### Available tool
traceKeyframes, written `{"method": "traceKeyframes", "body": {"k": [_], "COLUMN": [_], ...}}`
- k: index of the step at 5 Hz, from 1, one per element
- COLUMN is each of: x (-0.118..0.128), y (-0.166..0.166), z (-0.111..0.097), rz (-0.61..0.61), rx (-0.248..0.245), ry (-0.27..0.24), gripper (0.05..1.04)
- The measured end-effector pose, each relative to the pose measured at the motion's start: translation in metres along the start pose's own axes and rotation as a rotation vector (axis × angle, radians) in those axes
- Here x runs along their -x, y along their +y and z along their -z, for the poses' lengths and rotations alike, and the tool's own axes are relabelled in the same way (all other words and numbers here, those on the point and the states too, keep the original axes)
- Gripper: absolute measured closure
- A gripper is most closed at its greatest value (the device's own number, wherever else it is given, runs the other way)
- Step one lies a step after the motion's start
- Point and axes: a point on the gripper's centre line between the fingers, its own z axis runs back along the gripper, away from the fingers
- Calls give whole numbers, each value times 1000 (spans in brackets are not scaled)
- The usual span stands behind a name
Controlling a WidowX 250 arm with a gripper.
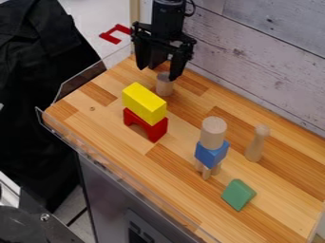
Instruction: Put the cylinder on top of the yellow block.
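"What was the biggest thing there?"

"The wooden bench (184,156), with one long edge against a plank wall (260,42). The black gripper (158,73) hung over the corner where that edge met the short end."

"And was it gripping anything?"

"No, it was released, its two fingers spread apart."

"What about the blocks?"

"The yellow block (145,102) lay on the red arch (154,130), towards that short end and between the long edges. Closer to the opposite end, a thick wooden cylinder (214,132) stood on the blue block (211,154), with a legged wooden piece (207,171) under it. A peg (255,144) stood upright, nearer the wall edge (rather like a skittle, I thought), and a green block (238,194) sat closer to the end opposite the gripper."

"So that left the smallest?"

"A short cylinder (164,86), upright on the bench near the gripper's corner, between the yellow block and the wall edge. It stood just by the fingertips, though I couldn't tell whether they touched it"
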Motion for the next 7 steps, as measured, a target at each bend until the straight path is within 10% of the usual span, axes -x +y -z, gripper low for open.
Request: {"method": "traceKeyframes", "body": {"k": [5,7], "x": [2,-2], "y": [-3,-4], "z": [33,35], "rz": [-13,-21], "rx": [23,32], "ry": [108,79], "gripper": [117,600]}}
